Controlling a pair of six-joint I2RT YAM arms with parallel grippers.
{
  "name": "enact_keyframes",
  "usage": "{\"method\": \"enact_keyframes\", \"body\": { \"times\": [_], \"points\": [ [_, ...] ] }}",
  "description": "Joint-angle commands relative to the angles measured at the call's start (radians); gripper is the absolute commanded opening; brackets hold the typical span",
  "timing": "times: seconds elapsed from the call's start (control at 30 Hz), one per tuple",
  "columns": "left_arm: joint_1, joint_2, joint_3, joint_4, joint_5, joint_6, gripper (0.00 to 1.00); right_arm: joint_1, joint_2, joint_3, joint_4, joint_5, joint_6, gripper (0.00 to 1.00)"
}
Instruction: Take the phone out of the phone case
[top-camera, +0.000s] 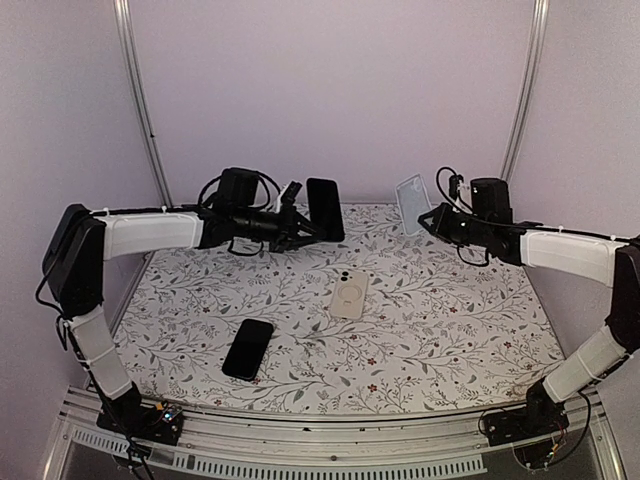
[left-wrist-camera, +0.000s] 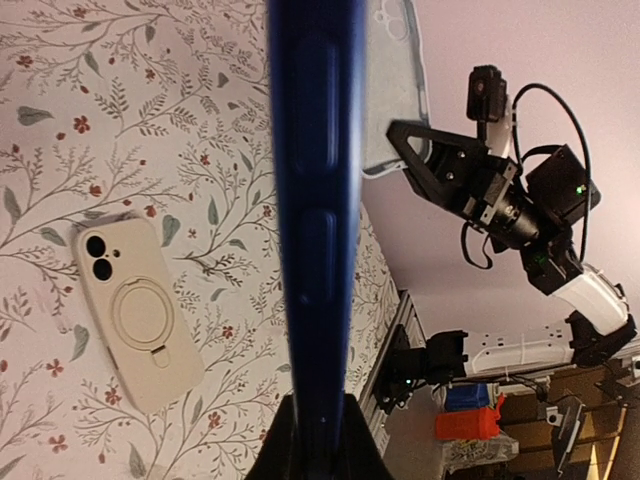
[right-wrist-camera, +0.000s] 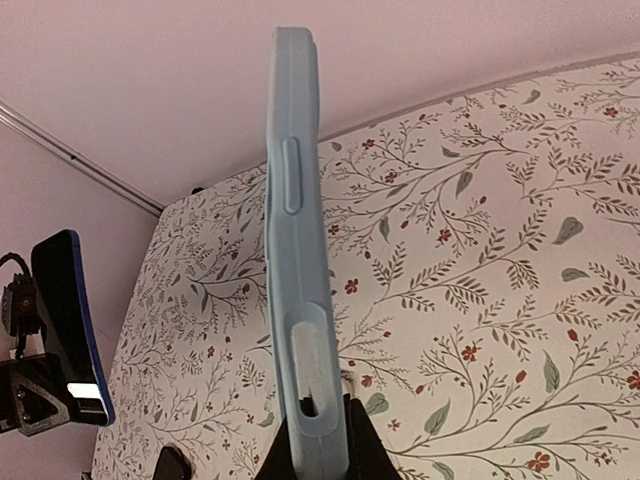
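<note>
Nearest me, low and left of centre in the overhead view, a black phone lies flat on the floral table. Just beyond it, mid-frame, a cream ring-backed case lies back up; I can't tell if a phone sits inside.

Now the action, upper middle: my left claw is clamped on the lower end of the dark blue phone, standing it upright in the air. Over at upper right, my right claw is pinched on the pale blue case, also upright and well apart from the phone. So the phone is out of the case, and I judge only the setting down is left.

On handling, the phone looks stiff, glossy-edged, probably slippery and breakable. I want pads flat on its two faces, near the end, clear of the side buttons. The case looks light and soft and will likely flex, so I should grip it gently by a wall near a corner.
</note>
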Motion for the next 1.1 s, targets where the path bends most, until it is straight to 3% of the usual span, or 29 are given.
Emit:
{"method": "enact_keyframes", "body": {
  "times": [0.0,0.23,0.6,0.83,1.07],
  "points": [
    [0.049,-0.021,0.005,-0.127,-0.007,0.139,0.00,-0.066,-0.030,-0.055,-0.087,0.014,-0.031,0.00],
    [0.069,0.042,0.051,-0.238,-0.036,0.224,0.00,-0.162,0.035,-0.082,-0.107,-0.051,-0.050,0.00],
    [0.069,0.076,0.050,-0.238,-0.080,0.231,0.00,-0.210,0.177,-0.103,-0.138,-0.076,-0.063,0.01],
    [0.073,0.089,0.062,-0.249,-0.096,0.246,0.00,-0.223,0.223,-0.143,-0.143,-0.070,-0.068,0.14],
    [0.084,0.110,0.084,-0.269,-0.098,0.257,0.00,-0.234,0.170,-0.187,-0.180,-0.018,-0.094,0.45]
  ]
}}
